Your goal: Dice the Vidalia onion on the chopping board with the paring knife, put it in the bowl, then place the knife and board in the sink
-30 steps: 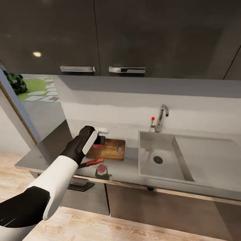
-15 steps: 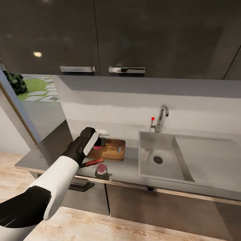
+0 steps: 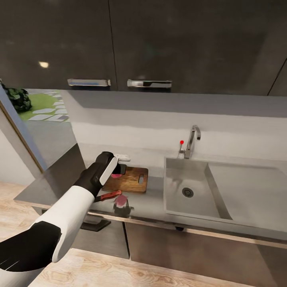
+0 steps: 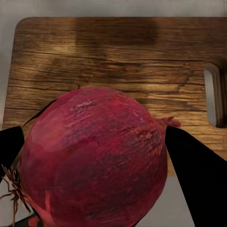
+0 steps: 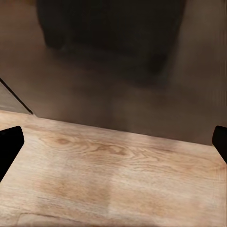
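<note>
My left gripper (image 3: 118, 169) is shut on the Vidalia onion (image 3: 116, 173), a dark pinkish-red ball, holding it just above the near-left part of the brown chopping board (image 3: 129, 180). In the left wrist view the onion (image 4: 94, 156) sits between the two black fingers (image 4: 198, 179), with the board (image 4: 118, 61) and its handle slot right below. The paring knife (image 3: 110, 195), orange-red handled, lies on the countertop (image 3: 151, 201) in front of the board. A white part of the gripper peeks out. My right gripper (image 5: 113, 146) is open over wood floor.
The sink (image 3: 175, 179) is sunk into the worktop right of the board, with a chrome faucet (image 3: 193, 139) behind it. Glossy black upper cabinets (image 3: 159, 44) hang overhead. A pink mirror image (image 3: 120, 199) of the onion shows on the worktop near its front edge.
My left gripper has sunk slightly toward the board with the onion held in it. The head camera has shifted a little, moving the whole picture.
</note>
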You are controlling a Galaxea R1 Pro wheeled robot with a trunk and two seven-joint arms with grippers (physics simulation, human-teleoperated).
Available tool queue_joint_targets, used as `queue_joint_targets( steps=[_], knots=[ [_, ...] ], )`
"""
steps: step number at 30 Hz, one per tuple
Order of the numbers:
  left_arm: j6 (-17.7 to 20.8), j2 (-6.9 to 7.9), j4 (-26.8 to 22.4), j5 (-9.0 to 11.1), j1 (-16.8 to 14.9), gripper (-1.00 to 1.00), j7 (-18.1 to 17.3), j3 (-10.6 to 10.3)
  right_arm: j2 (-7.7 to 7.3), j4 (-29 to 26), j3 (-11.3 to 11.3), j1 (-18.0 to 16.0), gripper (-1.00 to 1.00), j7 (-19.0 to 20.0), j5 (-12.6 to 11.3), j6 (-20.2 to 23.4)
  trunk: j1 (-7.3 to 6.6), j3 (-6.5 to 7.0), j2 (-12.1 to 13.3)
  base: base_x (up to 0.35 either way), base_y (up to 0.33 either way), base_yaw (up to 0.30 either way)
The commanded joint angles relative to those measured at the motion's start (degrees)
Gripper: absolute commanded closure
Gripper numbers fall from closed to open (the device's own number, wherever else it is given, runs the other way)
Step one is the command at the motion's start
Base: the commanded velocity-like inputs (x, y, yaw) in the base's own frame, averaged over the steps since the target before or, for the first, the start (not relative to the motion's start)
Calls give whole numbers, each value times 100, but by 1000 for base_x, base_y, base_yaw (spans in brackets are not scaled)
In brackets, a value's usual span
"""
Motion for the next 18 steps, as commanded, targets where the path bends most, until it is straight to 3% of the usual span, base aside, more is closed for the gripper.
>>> queue_joint_targets(
  steps=[1,18],
  knots=[
    [15,2,-3,56,-6,100,55,-15,0,4,42,-5,-100,-26,-17,-16,4,-12,-12,37,-18,0],
    [15,1,90,58,-6,100,54,-15,9,4,38,-5,-100,-30,-27,-16,4,-22,-12,6,-3,0]
  ],
)
